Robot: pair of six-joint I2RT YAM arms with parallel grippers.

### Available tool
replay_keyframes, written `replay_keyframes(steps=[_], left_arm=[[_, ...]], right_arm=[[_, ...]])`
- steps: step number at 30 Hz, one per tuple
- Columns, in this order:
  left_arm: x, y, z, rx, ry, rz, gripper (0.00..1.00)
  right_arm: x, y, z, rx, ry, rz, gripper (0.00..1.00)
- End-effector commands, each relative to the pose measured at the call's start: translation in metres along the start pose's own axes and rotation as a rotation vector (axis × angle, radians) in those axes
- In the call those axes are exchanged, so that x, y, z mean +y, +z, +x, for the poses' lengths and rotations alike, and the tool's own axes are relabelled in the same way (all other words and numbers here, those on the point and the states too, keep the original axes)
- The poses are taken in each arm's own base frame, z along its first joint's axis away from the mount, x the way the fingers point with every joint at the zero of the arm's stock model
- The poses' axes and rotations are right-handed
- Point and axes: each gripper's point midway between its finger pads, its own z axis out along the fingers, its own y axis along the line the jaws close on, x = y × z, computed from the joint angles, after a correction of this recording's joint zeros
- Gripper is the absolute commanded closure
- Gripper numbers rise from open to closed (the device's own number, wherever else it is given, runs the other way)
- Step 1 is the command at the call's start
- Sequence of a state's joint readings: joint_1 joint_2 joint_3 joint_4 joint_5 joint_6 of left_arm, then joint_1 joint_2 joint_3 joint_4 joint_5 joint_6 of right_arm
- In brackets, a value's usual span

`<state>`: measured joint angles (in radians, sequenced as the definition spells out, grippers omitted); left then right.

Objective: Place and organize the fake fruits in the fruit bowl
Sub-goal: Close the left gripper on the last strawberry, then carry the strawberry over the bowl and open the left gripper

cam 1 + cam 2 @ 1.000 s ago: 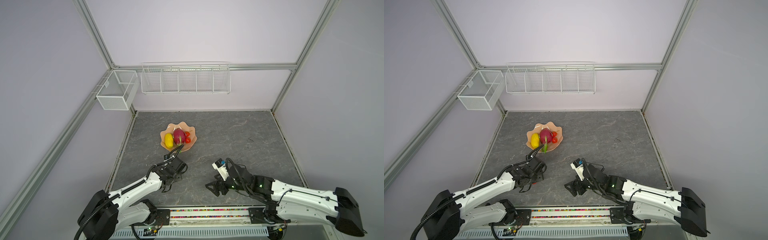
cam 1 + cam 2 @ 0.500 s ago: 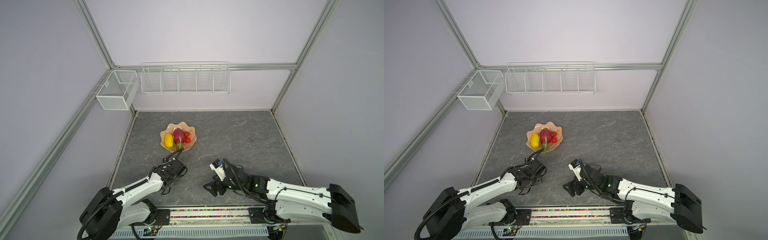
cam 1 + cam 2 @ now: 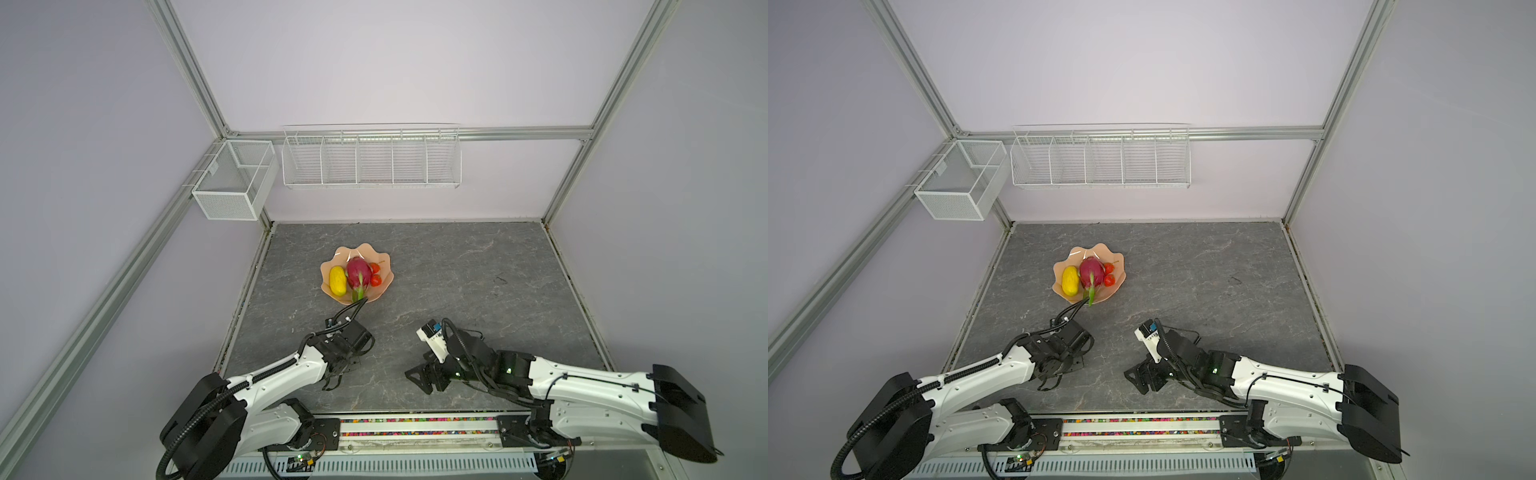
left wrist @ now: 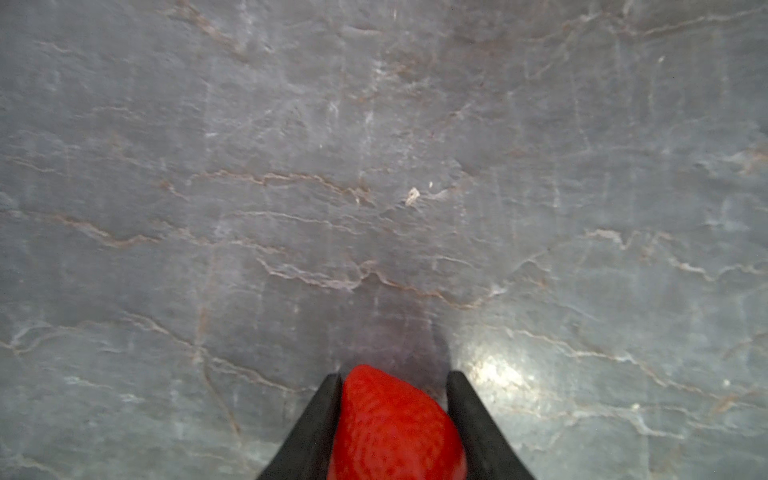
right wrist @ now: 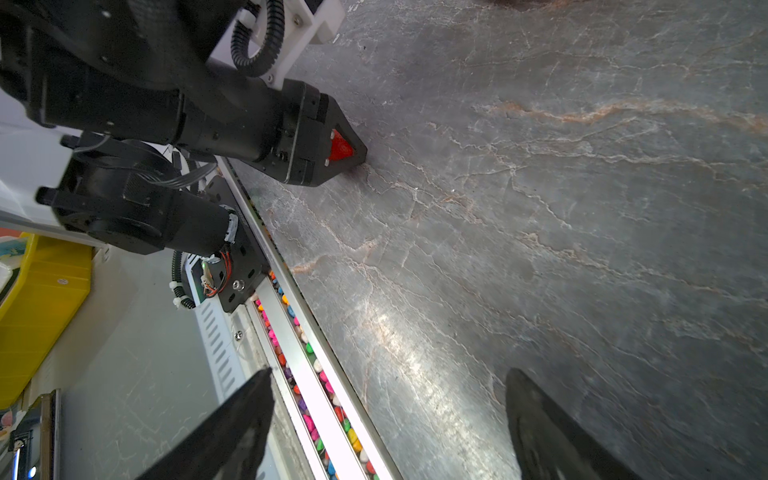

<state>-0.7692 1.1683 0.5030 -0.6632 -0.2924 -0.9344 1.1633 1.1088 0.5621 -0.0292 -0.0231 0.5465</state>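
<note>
- Two jaws of my left gripper [image 4: 395,375] stand nearly shut, pinching one red strawberry [image 4: 395,424]; its tip pokes out past the fingertips.
- That gripper sits low over the table [image 3: 457,270] near the front edge, well apart from the bowl [image 3: 345,251]. I cannot tell whether the berry touches the surface.
- My right gripper [image 5: 389,374] gapes wide with nothing in it and hovers near the left one, by the front rail.
- In both top views the bowl holds a dragon fruit [image 3: 358,270] in the middle, its green tip over the near rim.
- A yellow fruit [image 3: 338,281] lies on the dragon fruit's left and two small round red fruits on its right.
- On the back walls hang a mesh basket [image 3: 232,183] and a long wire rack [image 3: 370,160].
</note>
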Motion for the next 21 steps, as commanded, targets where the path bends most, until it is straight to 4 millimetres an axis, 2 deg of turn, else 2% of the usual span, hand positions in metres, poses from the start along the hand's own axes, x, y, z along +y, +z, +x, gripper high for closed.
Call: replay_keyframes(steps=[1,5,8,11,15,18,21], left_arm=[[-0.005,-0.009,-0.013,-0.049,-0.014,0.014,0.61],[-0.023,-0.021,-0.027,-0.075,0.002,0.071,0.62],[-0.045,-0.036,-0.045,-0.095,0.032,0.111,0.62],[-0.075,-0.052,-0.069,-0.120,0.082,0.153,0.62],[-0.120,-0.070,-0.110,-0.168,0.154,0.171,0.62],[-0.144,-0.070,-0.142,-0.208,0.175,0.101,0.62],[-0.162,-0.053,-0.165,-0.193,0.227,0.030,0.62]], right_arm=[[0.007,0.001,-0.004,-0.012,0.002,-0.021,0.12],[0.007,0.002,-0.004,-0.010,-0.001,-0.023,0.12],[0.007,-0.001,-0.007,-0.019,-0.004,-0.015,0.11],[-0.004,-0.012,-0.018,-0.058,0.009,0.030,0.11],[-0.025,-0.032,-0.041,-0.075,0.036,0.078,0.11],[-0.037,-0.048,-0.056,-0.109,0.040,0.102,0.11],[-0.041,-0.061,-0.062,-0.125,0.038,0.111,0.11]])
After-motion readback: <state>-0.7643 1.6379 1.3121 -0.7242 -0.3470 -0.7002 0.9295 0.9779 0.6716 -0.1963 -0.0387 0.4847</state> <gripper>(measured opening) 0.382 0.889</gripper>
